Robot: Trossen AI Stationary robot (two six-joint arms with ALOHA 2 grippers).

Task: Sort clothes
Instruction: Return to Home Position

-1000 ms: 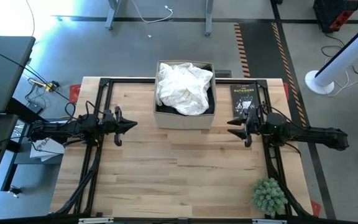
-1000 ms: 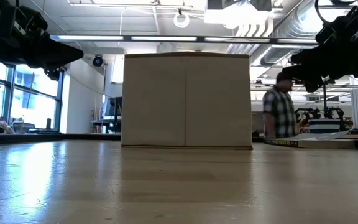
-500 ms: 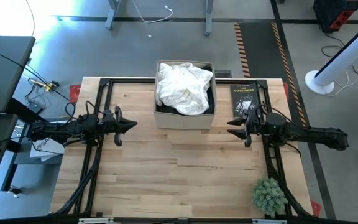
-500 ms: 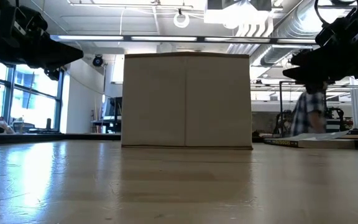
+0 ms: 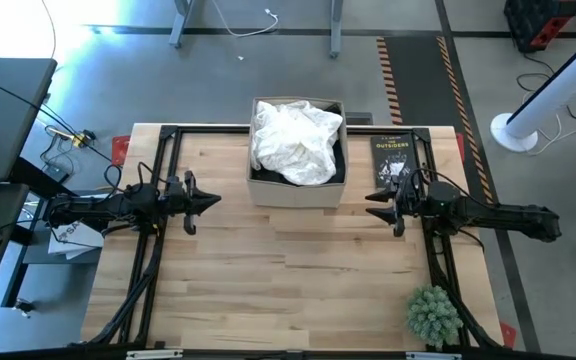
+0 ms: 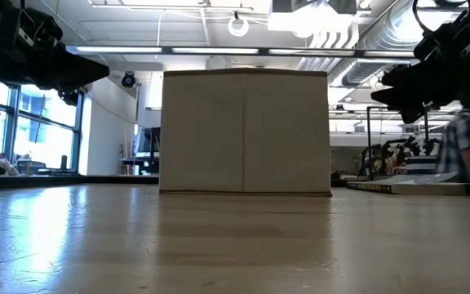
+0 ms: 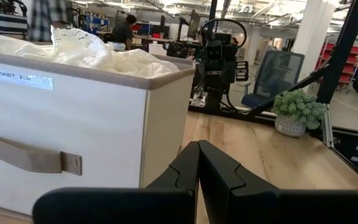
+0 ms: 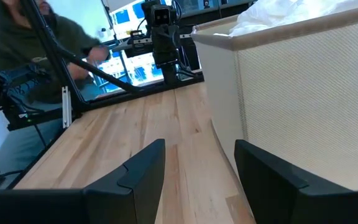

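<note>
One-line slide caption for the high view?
White garment heaped in the fabric box; left gripper shut, right gripper open, one either side.

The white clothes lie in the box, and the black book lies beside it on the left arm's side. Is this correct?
Not quite. The high view shows the black book beside the box on the right arm's side. The white clothes do lie in the box.

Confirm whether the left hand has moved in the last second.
No. The left hand stays left of the box, level with its front wall.
</note>
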